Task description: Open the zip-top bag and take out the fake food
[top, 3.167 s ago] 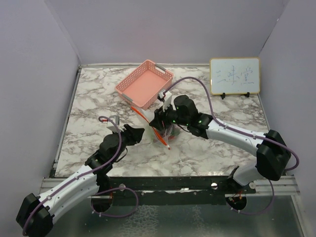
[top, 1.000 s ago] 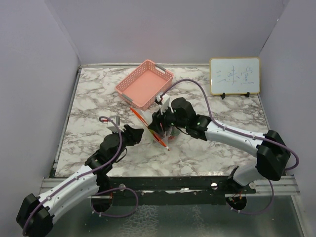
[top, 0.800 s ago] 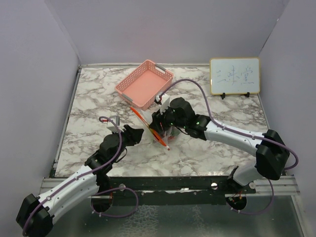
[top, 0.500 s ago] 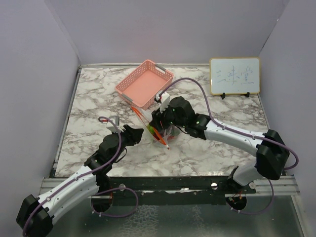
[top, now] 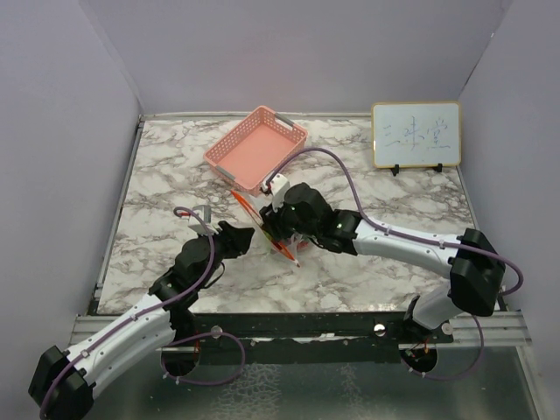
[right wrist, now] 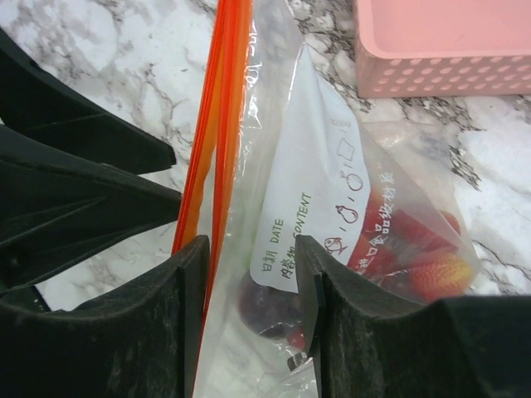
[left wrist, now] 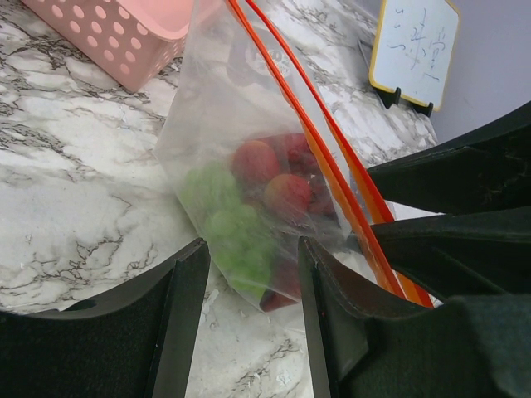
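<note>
Pale lilac walls (top: 306, 52) close in a marble-patterned worktop (top: 157, 175). A pink mesh basket (top: 229, 173) sits toward its far edge and a small whiteboard (top: 416, 133) stands at the far right corner. The zip-top bag (left wrist: 224, 124) stands near the middle of the worktop, just on the near side of the basket, with the fake food (left wrist: 257, 191) heaped in its lower end: red round pieces, green clusters and one dark piece.

The left gripper (left wrist: 253, 249) faces the bag's lower end with its fingers partly spread and nothing clamped. The right gripper (right wrist: 250, 245) straddles the labelled film beside the orange zip strip (right wrist: 217, 124), its jaws likewise apart.

We judge the mouth is yet to be pulled apart. Each gripper should pinch one lip just under the strip, clear of the fruit, then draw away from the other.

From above, the right gripper covers most of the bag. We cannot tell whether any pad touches the film, whether the two orange lines are sealed, or how many pieces are inside.
</note>
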Robot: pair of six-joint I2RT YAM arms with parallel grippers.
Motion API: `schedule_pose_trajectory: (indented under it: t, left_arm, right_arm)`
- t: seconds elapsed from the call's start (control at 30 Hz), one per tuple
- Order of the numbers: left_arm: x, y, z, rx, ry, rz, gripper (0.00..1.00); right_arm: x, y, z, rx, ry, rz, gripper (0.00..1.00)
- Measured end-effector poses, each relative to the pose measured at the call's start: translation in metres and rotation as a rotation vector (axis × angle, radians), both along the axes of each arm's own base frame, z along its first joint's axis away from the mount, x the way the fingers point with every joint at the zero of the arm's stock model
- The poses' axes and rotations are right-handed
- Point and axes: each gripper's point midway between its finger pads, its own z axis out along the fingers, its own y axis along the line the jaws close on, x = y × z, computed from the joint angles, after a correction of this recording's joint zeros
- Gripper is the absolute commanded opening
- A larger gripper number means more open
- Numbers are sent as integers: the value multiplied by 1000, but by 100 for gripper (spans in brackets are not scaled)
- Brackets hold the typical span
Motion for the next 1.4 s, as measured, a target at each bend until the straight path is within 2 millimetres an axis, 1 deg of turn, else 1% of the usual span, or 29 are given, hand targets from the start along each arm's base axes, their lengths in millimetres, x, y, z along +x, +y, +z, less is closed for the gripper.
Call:
schedule_pose_trajectory:
  t: [0.07,0.17,0.23,0.3,0.37,0.43,0.57,0.67,0.87,1.0,1.13,1.2,1.23,1.4]
  left_arm:
    - [0,0,2,-4,-5,0,51]
    - [-1,1,6,-17,-16,0,54]
    - [-2,1,10,-29,-23,1,59]
    - [-2,1,11,-42,-20,3,66]
    - [-2,0,11,-51,-14,3,71]
    - [0,-3,9,-55,5,2,74]
    - [4,-8,13,-69,27,6,77]
    - [6,-9,22,-91,17,9,79]
    - [10,-9,46,-133,-21,27,81]
    - [11,-10,50,-149,-18,32,80]
    - [13,-13,40,-144,16,36,72]
    - [14,-15,33,-139,42,37,63]
    - [15,-17,30,-138,54,39,57]
    - [20,-22,11,-109,111,46,17]
  right_arm:
    - [2,-3,-2,-18,-8,-25,35]
    - [9,-11,0,-46,-31,-81,23]
    - [15,-16,2,-56,-48,-122,15]
    - [20,-20,4,-65,-63,-156,7]
    - [23,-23,5,-68,-72,-179,2]
    - [24,-25,8,-65,-79,-193,1]
    - [23,-25,12,-60,-88,-202,1]
    - [19,-22,12,-60,-90,-198,1]
    - [13,-18,13,-58,-93,-191,1]
    - [12,-18,13,-55,-91,-192,1]
    - [12,-17,13,-54,-92,-194,1]
    - [11,-17,14,-54,-94,-195,1]
    - [11,-17,14,-53,-95,-196,1]
    - [13,-18,18,-49,-103,-207,1]
